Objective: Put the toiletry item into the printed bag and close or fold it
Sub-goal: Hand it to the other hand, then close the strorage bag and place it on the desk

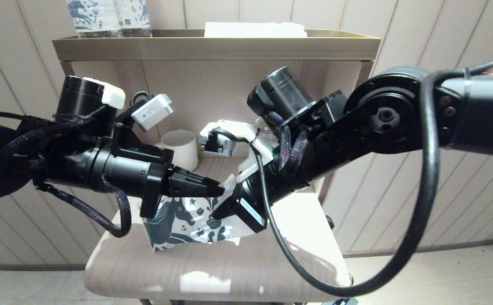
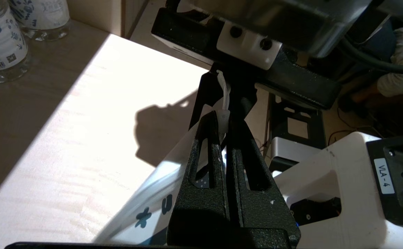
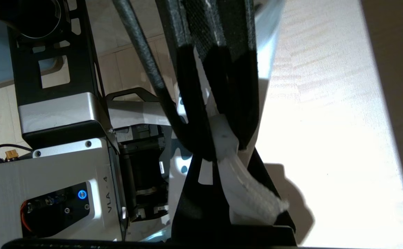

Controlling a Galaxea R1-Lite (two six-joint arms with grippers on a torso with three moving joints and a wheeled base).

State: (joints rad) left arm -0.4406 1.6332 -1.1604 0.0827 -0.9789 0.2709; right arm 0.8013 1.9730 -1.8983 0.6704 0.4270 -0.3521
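The printed bag (image 1: 183, 224), white with a dark blue horse and flowers, hangs tilted just above the beige table (image 1: 212, 271). My left gripper (image 1: 217, 189) is shut on the bag's upper edge; the left wrist view shows the bag (image 2: 146, 204) beside the closed left gripper (image 2: 224, 119). My right gripper (image 1: 219, 214) meets it tip to tip from the right. It is shut on the bag's upper edge too. A crumpled white part of the edge lies near the right gripper's (image 3: 224, 155) base, and the edge (image 2: 222, 90) reaches the left fingertips.
A white ribbed cup (image 1: 181, 146) stands at the back of the table. Horse-labelled bottles (image 1: 106, 17) and a flat white packet (image 1: 255, 29) sit on the shelf above. More clear bottles (image 2: 0, 41) stand on the table's shaded far side.
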